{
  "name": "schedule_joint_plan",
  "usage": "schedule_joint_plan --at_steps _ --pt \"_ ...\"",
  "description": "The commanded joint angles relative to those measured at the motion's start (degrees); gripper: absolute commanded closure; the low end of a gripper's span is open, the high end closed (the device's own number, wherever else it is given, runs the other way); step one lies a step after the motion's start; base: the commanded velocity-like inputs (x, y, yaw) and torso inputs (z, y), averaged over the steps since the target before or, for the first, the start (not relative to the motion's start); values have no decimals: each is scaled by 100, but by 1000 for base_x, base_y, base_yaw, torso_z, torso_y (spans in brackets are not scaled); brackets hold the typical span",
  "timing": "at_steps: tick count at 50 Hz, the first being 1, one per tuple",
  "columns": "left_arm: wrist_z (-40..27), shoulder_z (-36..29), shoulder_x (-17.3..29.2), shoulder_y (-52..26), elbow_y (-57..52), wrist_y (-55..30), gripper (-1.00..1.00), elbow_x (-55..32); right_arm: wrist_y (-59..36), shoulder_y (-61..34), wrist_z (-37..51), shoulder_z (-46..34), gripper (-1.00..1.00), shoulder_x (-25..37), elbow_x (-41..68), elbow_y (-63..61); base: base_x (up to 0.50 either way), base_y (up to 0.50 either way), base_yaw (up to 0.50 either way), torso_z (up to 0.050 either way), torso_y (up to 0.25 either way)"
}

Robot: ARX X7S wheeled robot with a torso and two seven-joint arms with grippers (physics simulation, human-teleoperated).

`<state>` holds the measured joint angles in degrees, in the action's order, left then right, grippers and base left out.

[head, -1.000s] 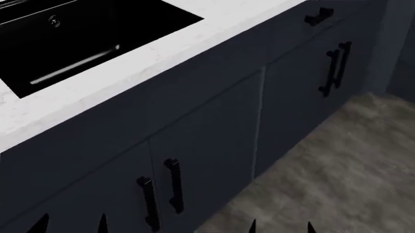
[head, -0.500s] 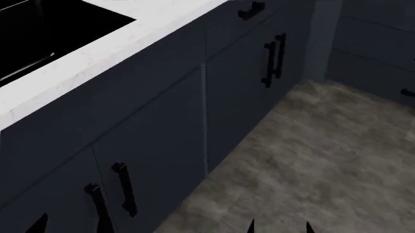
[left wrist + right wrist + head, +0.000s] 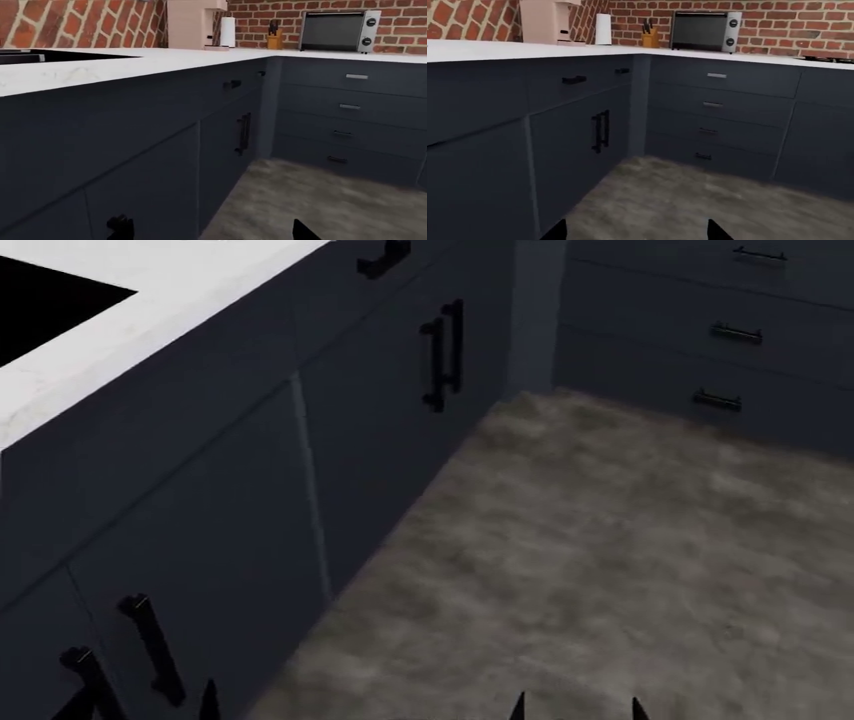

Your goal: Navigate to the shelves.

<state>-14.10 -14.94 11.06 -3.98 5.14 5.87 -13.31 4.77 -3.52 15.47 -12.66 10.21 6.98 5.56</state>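
No shelves show in any view, so the task looks far from done: the robot stands in a kitchen corner, facing dark cabinets (image 3: 360,450) that run under a white countertop (image 3: 133,62) on the left and a bank of drawers (image 3: 714,105) along the far brick wall. A toaster oven (image 3: 704,31), a knife block (image 3: 650,36), a paper towel roll (image 3: 602,29) and a pink appliance (image 3: 547,21) sit on the far counter, and grey floor (image 3: 601,560) lies open to the right. Where the shelves are cannot be told from here; my judgement is that the base must turn and drive away from this corner. The left gripper (image 3: 147,702) and right gripper (image 3: 577,706) show only as dark fingertips at the near edge, spread apart with nothing between them and touching nothing.
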Motion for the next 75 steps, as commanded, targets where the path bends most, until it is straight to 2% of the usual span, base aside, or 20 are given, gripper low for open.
schedule_joint_plan --at_steps 1,63,75 --pt "-14 -28 15 -25 33 10 -100 -33 18 -18 30 -30 -100 21 33 25 -8 18 -500 0 0" --pt "-132 -182 83 -121 160 108 -100 -137 154 -89 165 -166 -100 133 184 155 -4 18 -500 0 0" --pt "-131 -206 76 -173 269 153 -100 -170 290 -104 174 -128 -100 127 298 239 0 2 -49 0 0"
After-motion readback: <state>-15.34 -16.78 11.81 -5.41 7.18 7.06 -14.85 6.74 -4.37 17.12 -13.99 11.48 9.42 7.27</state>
